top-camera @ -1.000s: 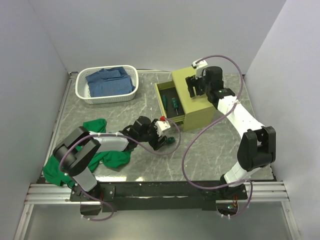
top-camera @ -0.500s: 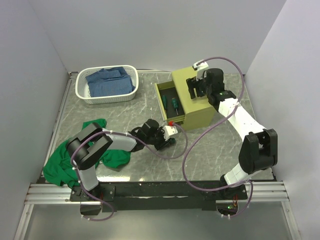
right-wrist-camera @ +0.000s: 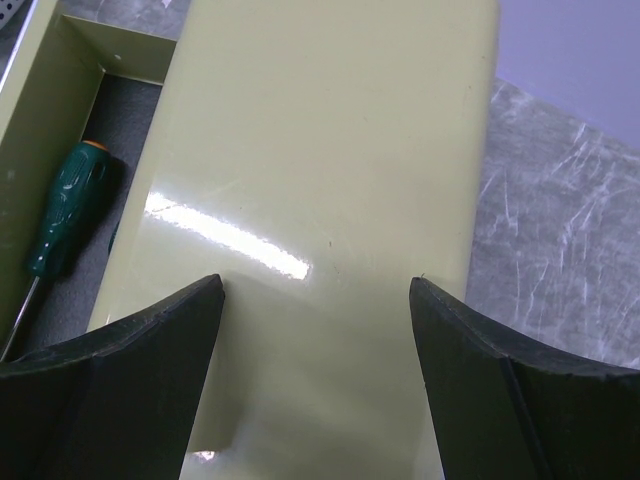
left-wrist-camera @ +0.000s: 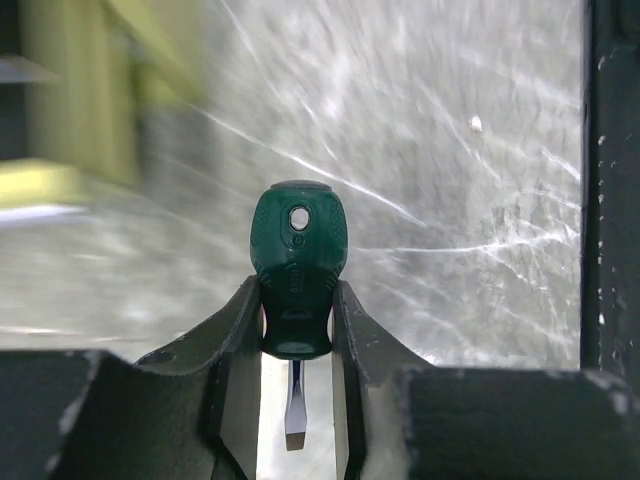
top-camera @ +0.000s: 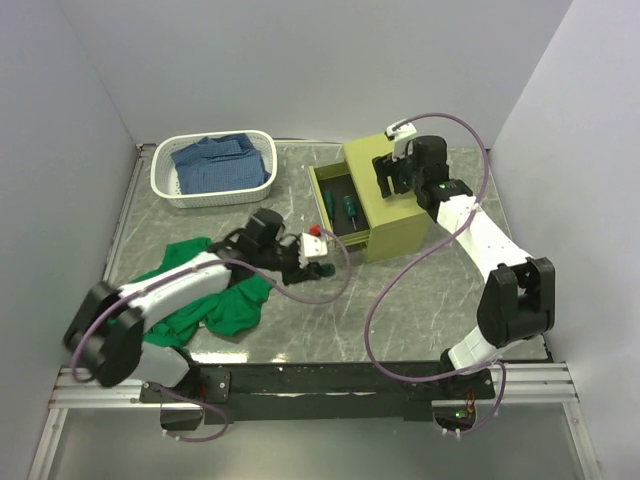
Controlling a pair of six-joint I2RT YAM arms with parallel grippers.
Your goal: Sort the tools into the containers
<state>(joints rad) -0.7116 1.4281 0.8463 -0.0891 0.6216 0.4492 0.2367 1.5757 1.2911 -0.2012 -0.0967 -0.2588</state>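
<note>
well, stubby screwdriver pinched by its neck, drawer close by

likely trouble is a slip: the left claw (left-wrist-camera: 297,300) is closed narrow on the stubby screwdriver (left-wrist-camera: 298,250), but its fingers (left-wrist-camera: 240,320) press only the lower neck of the rounded green handle. the fat butt juts past the tips and the blade points back between them. the smeared wrist view suggests a quick swing, so the tool could pivot or drop onto the surface (top-camera: 440,300). it might also knock the wall of the open drawer (top-camera: 335,200). claw and tool hang over the middle of the surface, just on the near-left side of that drawer. the tool chest (top-camera: 395,215) stands toward the far right corner. the right claw (right-wrist-camera: 315,290) gapes wide above the chest's top, holding nothing; a nudge from it could shift the chest.
</note>
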